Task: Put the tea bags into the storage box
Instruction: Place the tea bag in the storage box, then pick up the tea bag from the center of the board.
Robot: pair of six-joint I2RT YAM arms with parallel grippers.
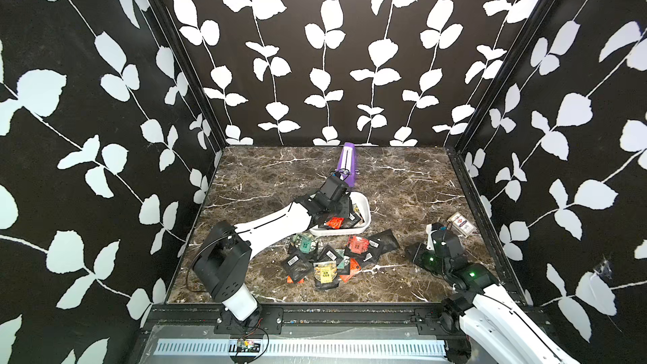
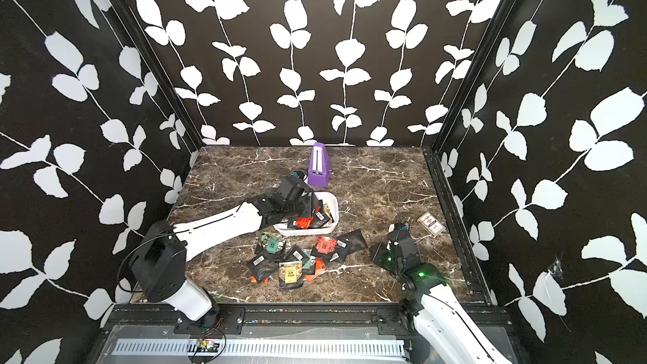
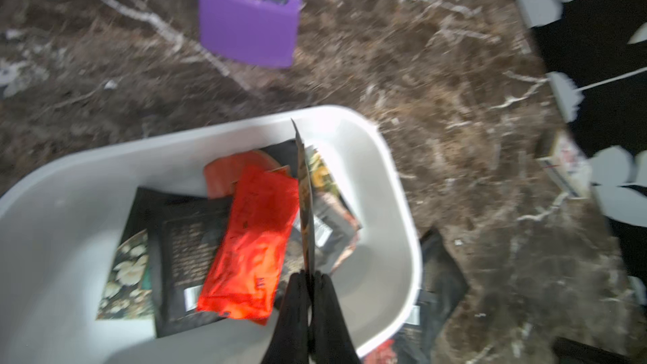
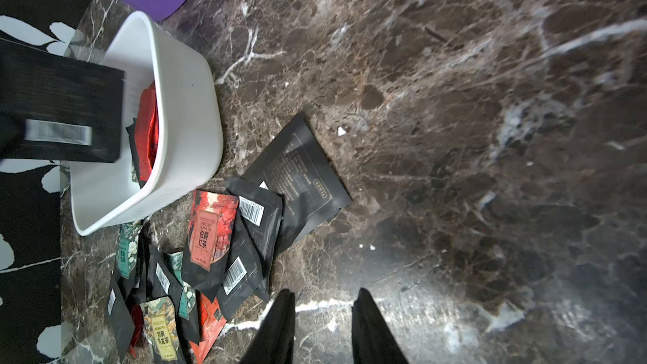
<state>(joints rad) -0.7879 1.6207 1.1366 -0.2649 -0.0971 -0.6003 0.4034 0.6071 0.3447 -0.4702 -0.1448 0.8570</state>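
right gripper [image 4: 325, 292]: nearest the cam, low over bare marble just beside the heap. Fingers apart, nothing btwn them.
loose tea bags [image 1: 329, 260]: approx a dozen in an overlapping heap on the table [image 1: 402, 183], in front of the box. Mostly black w/ barcodes, some red, green, yellow. One bigger black one sits at the heap's right edge. All of this is left to move.
storage box [image 1: 366, 204]: just behind the heap, upright.
sachets in box [image 3: 252, 239]: at least five down already, lying flat-ish, incl orange-red, black, a floral one. Est. about a third done.
left gripper [image 3: 310, 276]: over the box interior, fingers pinched together on the held sachet [image 3: 304, 187]. It's seen edge-on, hanging above the contents, not released yet. Next imo: drop it.
card pack [image 1: 462, 224]: far right by the wall, well apart from the heap. Not tea, leave it.
purple wedge [image 1: 347, 164]: behind the box. Just close, not touching. Leave it.
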